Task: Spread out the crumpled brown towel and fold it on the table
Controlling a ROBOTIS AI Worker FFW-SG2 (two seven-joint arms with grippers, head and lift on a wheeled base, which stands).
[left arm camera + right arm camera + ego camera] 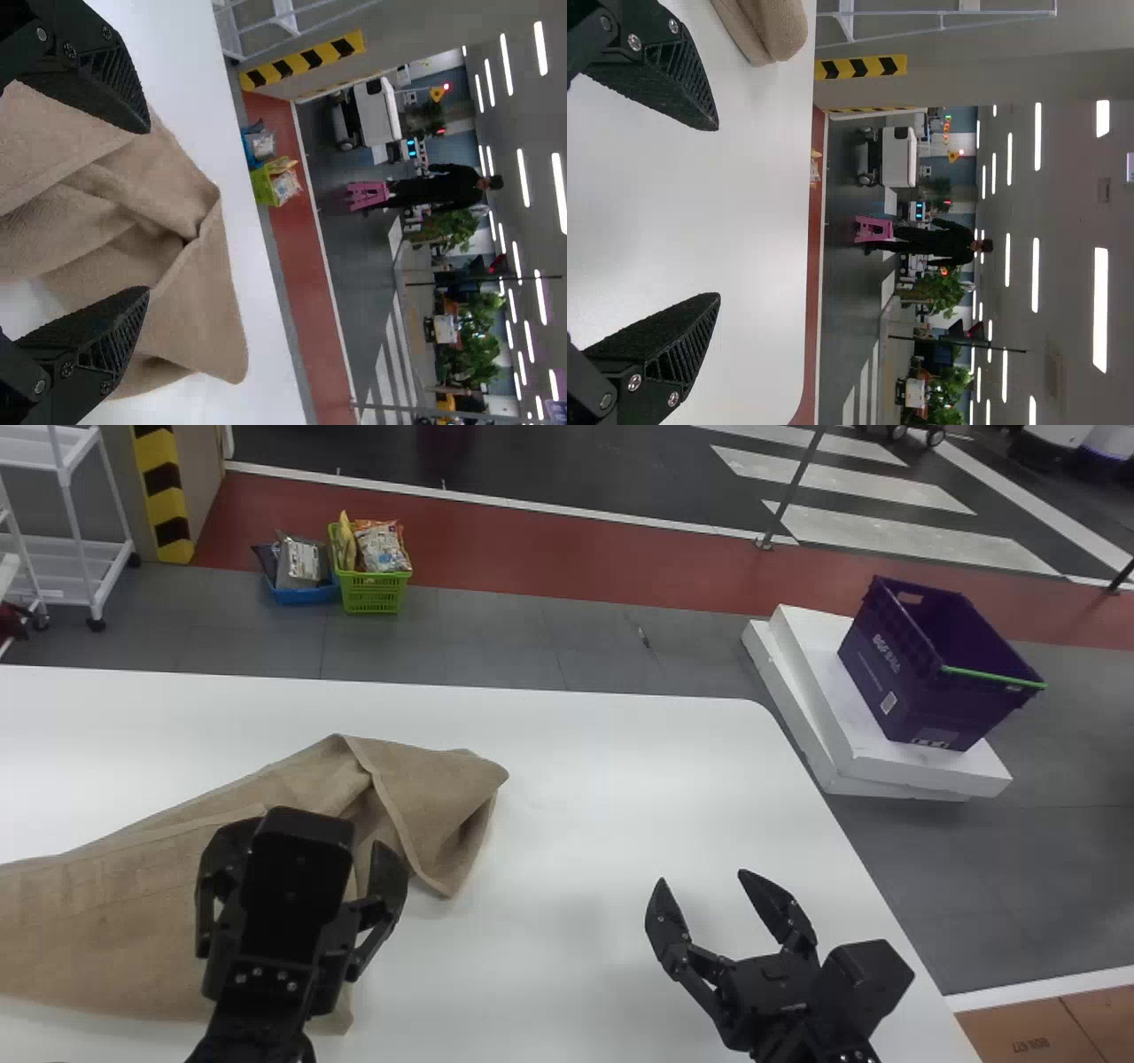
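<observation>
A brown towel (106,921) lies partly flattened on the white surface (567,779), two released end effectors poised for the next grasp.
From left, the towel's broad, flatter part runs out of the head view; over its middle hangs the left end effector (148,210), fingers parted and holding nothing, apparently set there to take cloth near the gathered end. That end — turned over on itself, a corner hanging toward the robot — likely needs opening out before any fold can lie square. Farther right, the right end effector (701,877) hovers beside the towel, well apart from it, its fingers also spread and ungripping — placed, it seems, to take a second corner, though it must first come left. Pinching two layers as one could trap the crease.
</observation>
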